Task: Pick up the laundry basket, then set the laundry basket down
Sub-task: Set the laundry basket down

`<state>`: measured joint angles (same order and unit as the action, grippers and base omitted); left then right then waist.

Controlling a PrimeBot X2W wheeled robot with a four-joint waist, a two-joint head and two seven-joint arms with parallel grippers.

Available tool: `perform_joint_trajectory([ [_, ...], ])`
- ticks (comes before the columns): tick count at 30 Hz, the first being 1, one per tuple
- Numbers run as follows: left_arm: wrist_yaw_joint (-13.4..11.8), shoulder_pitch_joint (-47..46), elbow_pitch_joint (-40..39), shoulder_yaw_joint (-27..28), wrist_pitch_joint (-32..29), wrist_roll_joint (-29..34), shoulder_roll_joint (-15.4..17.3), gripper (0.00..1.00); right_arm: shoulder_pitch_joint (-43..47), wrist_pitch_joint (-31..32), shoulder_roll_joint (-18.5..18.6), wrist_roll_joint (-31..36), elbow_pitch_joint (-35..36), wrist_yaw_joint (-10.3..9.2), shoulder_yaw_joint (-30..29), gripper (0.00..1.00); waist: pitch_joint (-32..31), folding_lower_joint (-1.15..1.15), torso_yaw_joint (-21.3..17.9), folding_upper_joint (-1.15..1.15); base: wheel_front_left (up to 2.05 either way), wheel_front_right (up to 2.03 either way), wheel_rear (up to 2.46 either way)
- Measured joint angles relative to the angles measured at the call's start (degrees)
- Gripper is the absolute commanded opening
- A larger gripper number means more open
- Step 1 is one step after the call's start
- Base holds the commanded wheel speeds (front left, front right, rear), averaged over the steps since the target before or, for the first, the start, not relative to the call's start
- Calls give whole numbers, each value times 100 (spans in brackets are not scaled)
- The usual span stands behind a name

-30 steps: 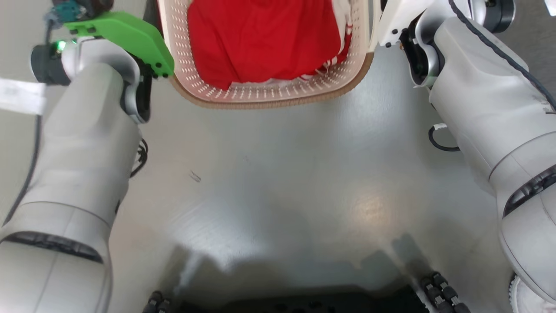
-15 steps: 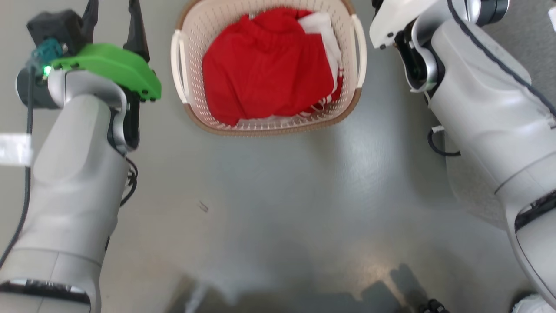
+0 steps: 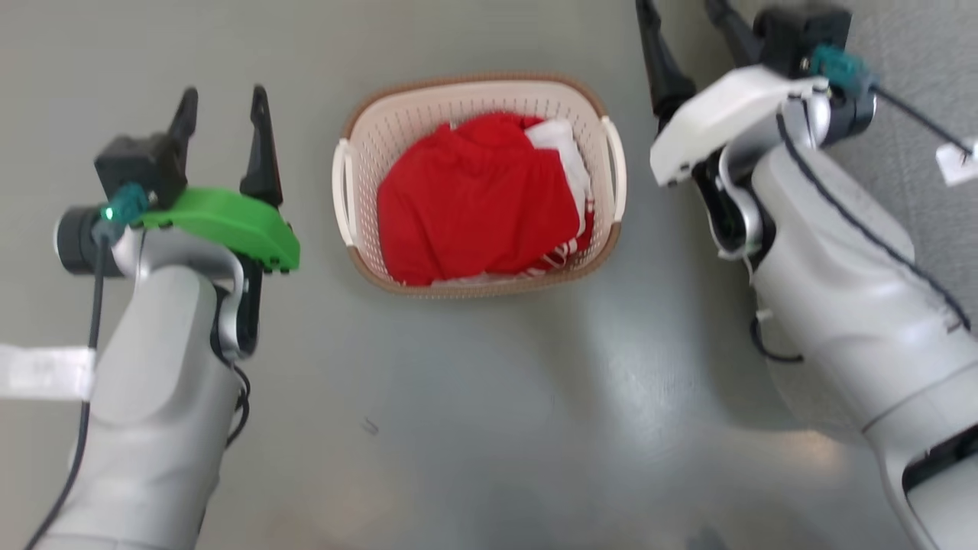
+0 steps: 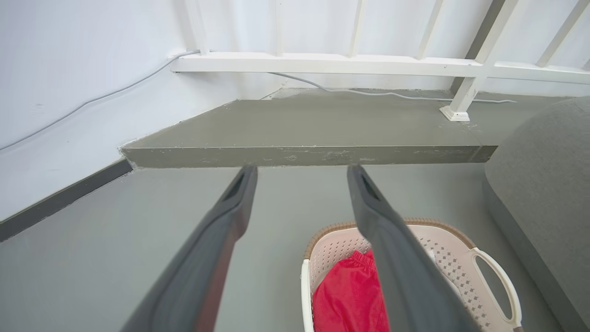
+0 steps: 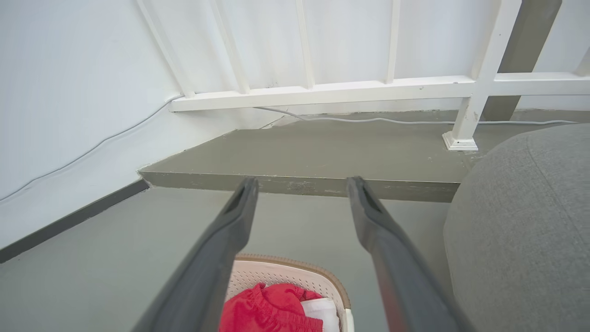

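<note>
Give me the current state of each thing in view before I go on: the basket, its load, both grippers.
laundry basket: upright on the floor, between the two grippers, touched by neither.
red garment: crumpled inside the laundry basket.
white cloth: tucked in beside the red garment.
left gripper: open, empty, apart from the laundry basket.
right gripper: open, empty, apart from the laundry basket.

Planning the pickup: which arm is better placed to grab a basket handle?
Probably left: the open left gripper sits beside the laundry basket's side handle; the right gripper points past its far rim.
</note>
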<state>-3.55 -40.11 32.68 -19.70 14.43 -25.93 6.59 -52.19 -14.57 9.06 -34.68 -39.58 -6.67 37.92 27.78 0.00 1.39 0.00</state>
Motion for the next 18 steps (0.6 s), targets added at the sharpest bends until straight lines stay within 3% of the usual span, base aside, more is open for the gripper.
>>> perform_joint_trajectory([
  [18,-36,1830,-705,349,0,364,-66,100,2112,-1,-62,744,1128,-43,-713,100,-1345,0,33,0,0,0,0],
])
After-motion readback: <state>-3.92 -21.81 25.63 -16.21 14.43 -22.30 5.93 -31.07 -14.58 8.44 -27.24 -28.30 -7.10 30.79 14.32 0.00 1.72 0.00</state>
